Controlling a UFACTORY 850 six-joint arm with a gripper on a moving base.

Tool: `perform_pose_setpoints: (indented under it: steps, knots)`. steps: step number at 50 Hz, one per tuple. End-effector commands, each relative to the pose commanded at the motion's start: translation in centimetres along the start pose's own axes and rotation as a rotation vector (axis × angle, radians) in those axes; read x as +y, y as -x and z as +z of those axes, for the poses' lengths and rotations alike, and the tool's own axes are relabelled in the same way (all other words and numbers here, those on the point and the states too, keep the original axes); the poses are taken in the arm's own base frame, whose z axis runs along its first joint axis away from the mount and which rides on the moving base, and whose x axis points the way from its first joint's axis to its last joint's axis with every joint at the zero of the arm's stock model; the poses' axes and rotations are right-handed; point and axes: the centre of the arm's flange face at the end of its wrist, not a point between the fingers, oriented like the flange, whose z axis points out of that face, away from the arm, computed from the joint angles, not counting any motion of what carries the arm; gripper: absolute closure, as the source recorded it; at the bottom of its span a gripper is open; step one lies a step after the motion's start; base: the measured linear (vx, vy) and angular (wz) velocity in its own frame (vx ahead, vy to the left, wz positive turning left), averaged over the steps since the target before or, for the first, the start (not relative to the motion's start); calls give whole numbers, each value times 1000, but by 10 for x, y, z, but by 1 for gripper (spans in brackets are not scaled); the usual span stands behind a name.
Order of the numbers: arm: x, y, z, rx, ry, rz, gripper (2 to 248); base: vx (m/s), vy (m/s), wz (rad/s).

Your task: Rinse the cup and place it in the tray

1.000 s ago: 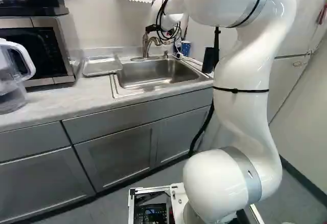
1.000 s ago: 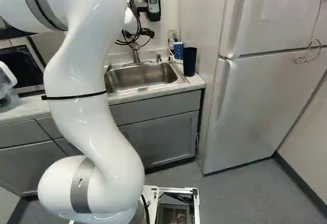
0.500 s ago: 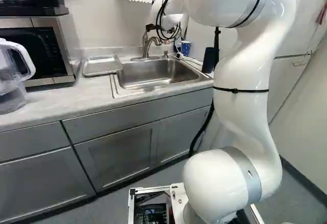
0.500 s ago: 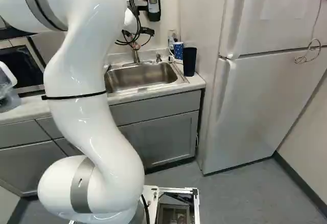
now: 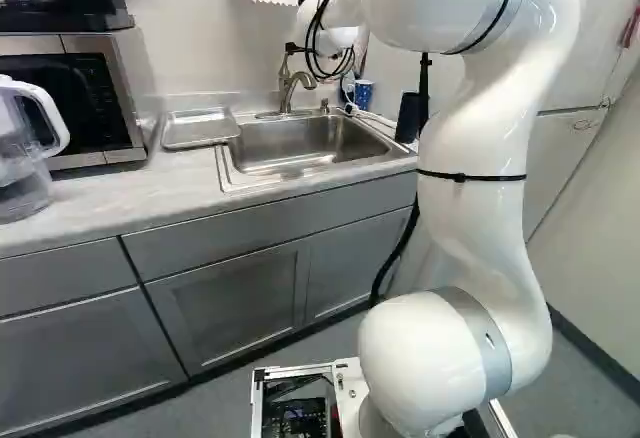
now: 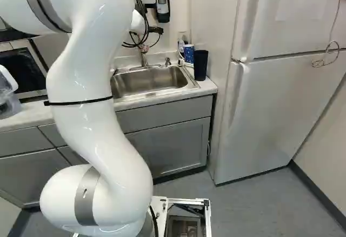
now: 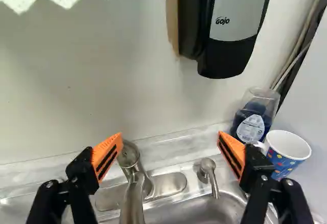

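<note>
Wrist view: dotted cup [image 7: 284, 161] outside the spread jaws, near one.

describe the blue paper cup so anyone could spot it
In the right base view, find the fridge, then the sink left of it. The blue cup stands by the sink's back corner nearest the fridge. Unlike the dark tumbler and blue bottle beside it, it has coloured dots.
</note>
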Motion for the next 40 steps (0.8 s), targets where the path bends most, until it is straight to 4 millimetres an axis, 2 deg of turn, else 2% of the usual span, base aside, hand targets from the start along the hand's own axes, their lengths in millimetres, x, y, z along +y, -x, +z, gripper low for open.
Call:
perform_pose_setpoints:
  steps: [19, 40]
  knots:
    - [0, -2, -2, 20, 0, 0, 3, 0, 0, 0]
    - [-3, 3, -40, 3, -5, -2, 3, 0, 0, 0]
